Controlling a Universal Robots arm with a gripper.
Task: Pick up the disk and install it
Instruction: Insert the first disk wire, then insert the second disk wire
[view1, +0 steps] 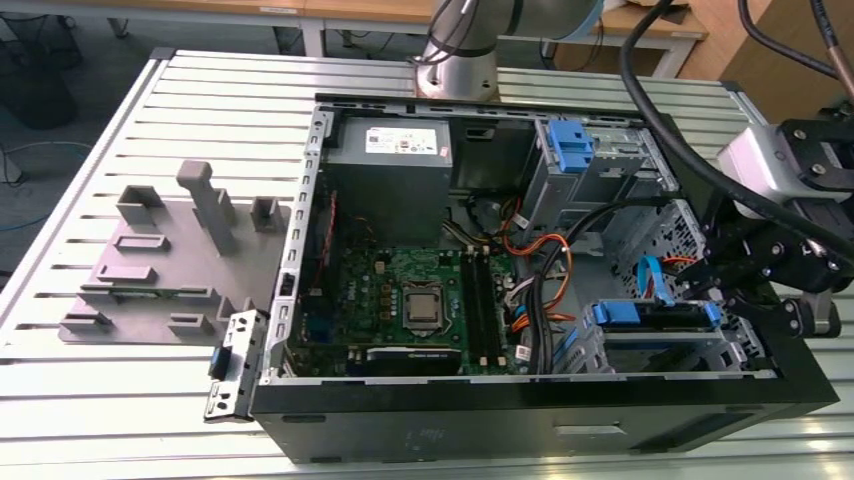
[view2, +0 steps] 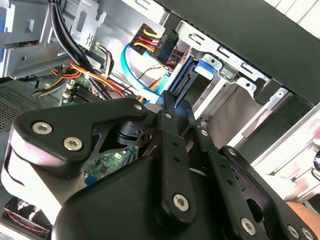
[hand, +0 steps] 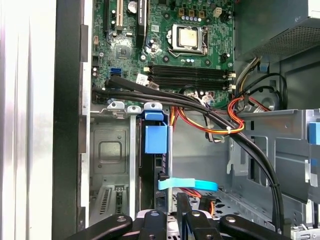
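The disk (view1: 650, 316) sits edge-up in the drive cage at the case's front corner, on the exterior view's right, with its blue caddy around it. The first wrist view shows the caddy's blue tab (hand: 156, 138) between the cage walls. In the second wrist view the blue caddy (view2: 199, 75) stands just beyond my fingertips. My gripper (view1: 717, 298) hangs over the cabled end of the disk. In the second wrist view its black fingers (view2: 169, 102) stand slightly apart at the tips, and nothing is between them. A light blue data cable (hand: 188, 185) runs under the gripper (hand: 176, 212).
The open black case (view1: 534, 430) lies on a slatted metal table (view1: 120, 400). Inside are the motherboard (view1: 400, 300), a grey power-supply box (view1: 396, 152), an upper bay with a bare blue bracket (view1: 570, 147) and bundles of black, orange and red cables (hand: 220, 120). A grey fixture plate (view1: 160, 265) lies beside the case.
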